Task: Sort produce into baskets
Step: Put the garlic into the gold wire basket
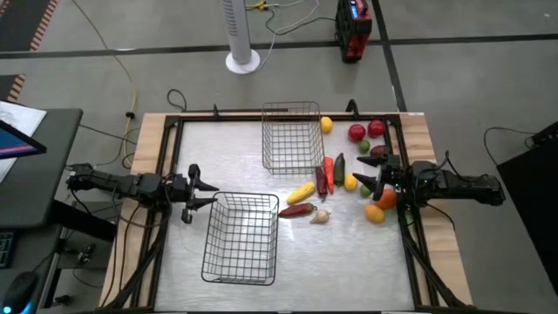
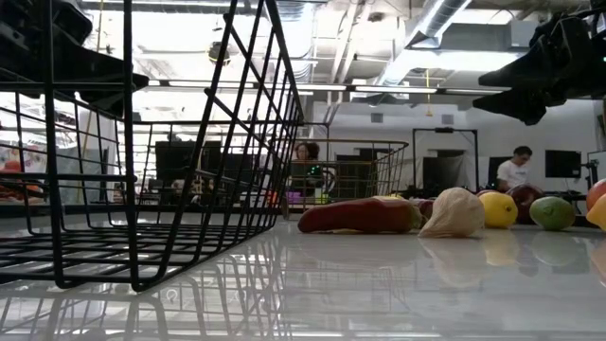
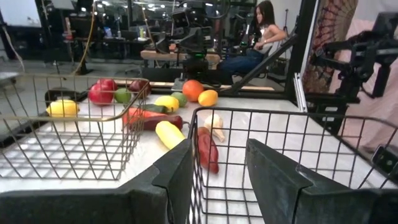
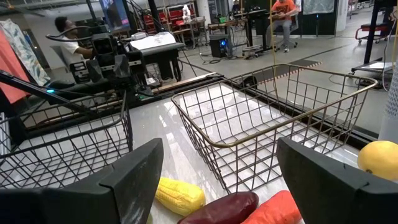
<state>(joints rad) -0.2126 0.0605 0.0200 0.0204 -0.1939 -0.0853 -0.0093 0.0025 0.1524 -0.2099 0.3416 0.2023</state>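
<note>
A black wire basket (image 1: pixel 241 237) stands near the table's middle, and a bronze wire basket (image 1: pixel 292 135) stands farther back. Both look empty. The produce lies to their right: a lemon (image 1: pixel 326 124), red apples (image 1: pixel 357 133), a carrot (image 1: pixel 328 168), a long yellow piece (image 1: pixel 302 192), a red pepper (image 1: pixel 297 210), garlic (image 1: pixel 320 216) and an orange (image 1: pixel 386 199). My left gripper (image 1: pixel 212 194) is open, with its fingers on either side of the black basket's far-left corner (image 3: pixel 194 118). My right gripper (image 1: pixel 366 180) is open and empty. It hangs above the produce, clear of the table (image 2: pixel 540 71). My left gripper comes level from the table's left, and the black basket's corner wire (image 3: pixel 193 155) runs down between its fingers, close beside one finger (image 3: pixel 177 177). I cannot tell whether that finger touches the wire. The basket stands flat on the table.
The table has a raised dark frame (image 1: pixel 174 131) along its edges. People sit at desks in the room beyond the table (image 3: pixel 261 31). The bare tabletop (image 1: pixel 349 262) lies right of the black basket.
</note>
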